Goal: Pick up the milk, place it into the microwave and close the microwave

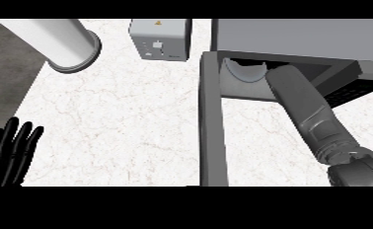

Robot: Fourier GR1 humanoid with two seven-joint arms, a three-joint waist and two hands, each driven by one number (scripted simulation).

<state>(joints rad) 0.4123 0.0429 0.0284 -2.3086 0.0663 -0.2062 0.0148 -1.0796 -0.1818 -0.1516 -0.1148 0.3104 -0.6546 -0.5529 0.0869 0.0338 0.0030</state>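
- Head view: the white marble tabletop (124,119) fills the middle.
- The microwave (291,35) sits at 1 o'clock, with its door (212,124) swung open and running down toward 6 o'clock.
- The right forearm (306,109) reaches from 4 o'clock into the microwave's opening; the right robot hand is hidden inside, so I cannot tell how its fingers stand.
- A pale curved thing (244,71) shows inside the opening, just beside the forearm's end; whether it is the milk I cannot tell.
- The left robot hand (16,151) rests at 8 o'clock by the edge, fingers straight and apart, holding nothing.
- A grey toaster (160,39) stands at 12 o'clock.
- A white cylinder (62,43) stands upright at 10 o'clock.
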